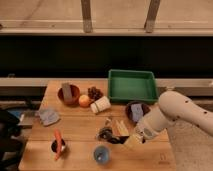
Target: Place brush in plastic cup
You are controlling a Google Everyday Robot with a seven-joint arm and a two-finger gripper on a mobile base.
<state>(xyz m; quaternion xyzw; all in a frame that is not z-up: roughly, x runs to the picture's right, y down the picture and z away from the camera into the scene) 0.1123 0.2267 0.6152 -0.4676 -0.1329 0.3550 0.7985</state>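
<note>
A wooden table [75, 130] is seen spread with tableware. At its far right a green tray [132, 86] is set, and from the right the white robot arm [175, 112] is reached across the near edge. The gripper [134, 140] is held well above the tabletop at the near centre-right, its fingers drawn fully together; whether anything is pinched between them cannot be made out.

The brush [106, 134] is taken to be the thin-handled item partly hidden by the gripper. The blue plastic cup [101, 154] is stood nearer and slightly left, close to the near edge.

If the brush is not yet gripped, the fingers should be opened and closed across its slim handle. It should then be lifted clear, carried over the cup mouth and released handle-down, so the small cup is not tipped. The black cup with a carrot [58, 145], at the near left, should be avoided.
</note>
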